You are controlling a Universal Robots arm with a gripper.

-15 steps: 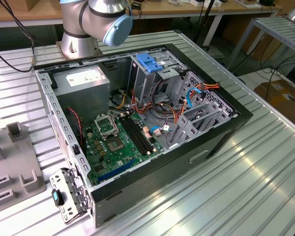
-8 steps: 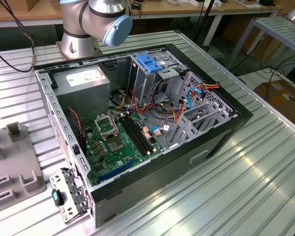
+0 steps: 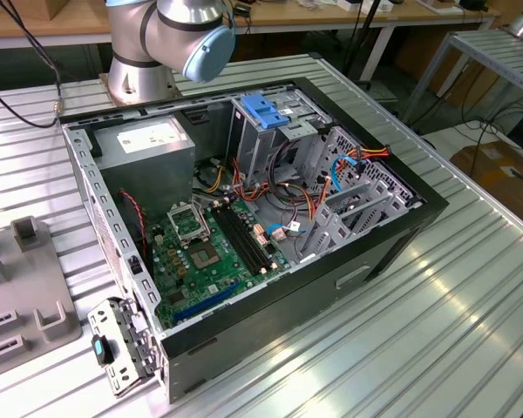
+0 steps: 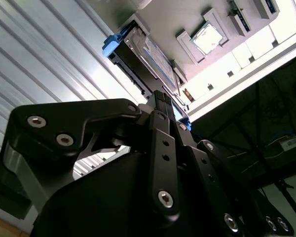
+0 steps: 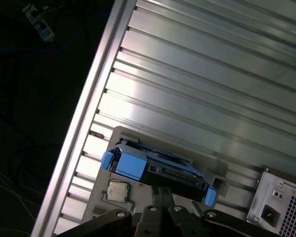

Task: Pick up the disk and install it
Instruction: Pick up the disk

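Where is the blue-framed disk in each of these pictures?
First wrist view: the disk stands on edge on the grey fixture plate, just beyond the gripper.
Second wrist view: the disk sits on that plate, again just past the gripper.
Exterior view: what looks like the same plate lies at the exterior view's left edge.
Shared landmark: the grey fixture plate.

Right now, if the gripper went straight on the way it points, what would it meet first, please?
Most likely the disk: in the first wrist view the gripper, fingers shut, points at its long edge where it lies on a grey plate. How close they are, I cannot tell.
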